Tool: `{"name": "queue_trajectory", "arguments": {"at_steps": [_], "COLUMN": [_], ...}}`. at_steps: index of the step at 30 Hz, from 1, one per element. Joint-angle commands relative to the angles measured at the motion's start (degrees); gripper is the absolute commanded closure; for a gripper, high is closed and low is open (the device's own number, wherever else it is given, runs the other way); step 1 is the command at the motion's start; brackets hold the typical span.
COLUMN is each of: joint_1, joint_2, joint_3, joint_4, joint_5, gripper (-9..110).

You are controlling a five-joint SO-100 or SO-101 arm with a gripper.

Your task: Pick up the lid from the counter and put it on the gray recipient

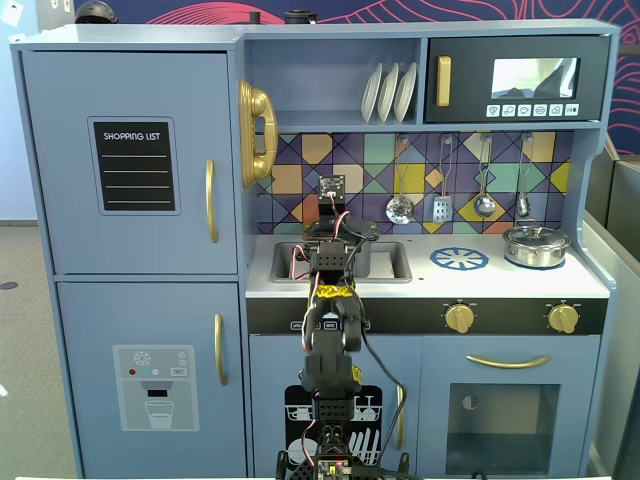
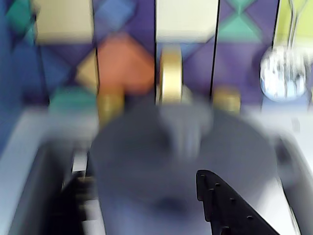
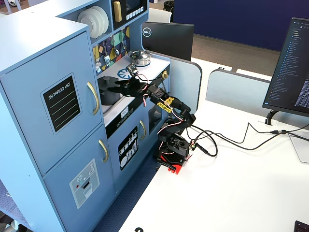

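The wrist view is blurred. The lid (image 2: 146, 161), a dark gray disc with a small knob, fills the middle of it and lies flat beneath my gripper (image 2: 139, 180). The jaws stand wide apart: one black finger (image 2: 220, 205) overlaps the disc's right side, the other shows dark at the left. Nothing is pinched between them, and the knob is beyond the fingertips. From the side, the gray recipient (image 3: 107, 99) stands as a tall dark pot in the sink with my gripper (image 3: 115, 83) over its top. From the front, my arm (image 1: 330, 300) hides the pot.
A shiny silver pot (image 1: 536, 245) with its own lid sits on the right burner, beside a blue burner disc (image 1: 459, 259). Utensils (image 1: 400, 208) hang on the tiled back wall. A gold faucet (image 2: 171, 81) rises just behind the sink (image 1: 392, 262). A shelf overhangs the counter.
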Motion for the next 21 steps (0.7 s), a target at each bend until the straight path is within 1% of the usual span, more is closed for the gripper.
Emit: {"name": "queue_trajectory", "arguments": {"at_steps": [1,2,4,6,9,14,17,21], "joint_1": [-0.18,-0.09,0.62,1.58,2.11,-1.85,-3.96,-4.48], "joint_2": [11.07,12.48,14.15,14.50,14.24,21.62,29.53,37.79], "joint_3": [-0.53,0.00,2.99,8.09,16.35,32.08,38.23,39.29], "joint_4": [14.77,18.46,21.36,19.16,14.68,13.10,16.17,24.26], "joint_5": [0.44,1.76,5.19,4.13,6.06,7.65,7.82,9.05], "gripper": [102,102,102,102,102,102,102,102]}}
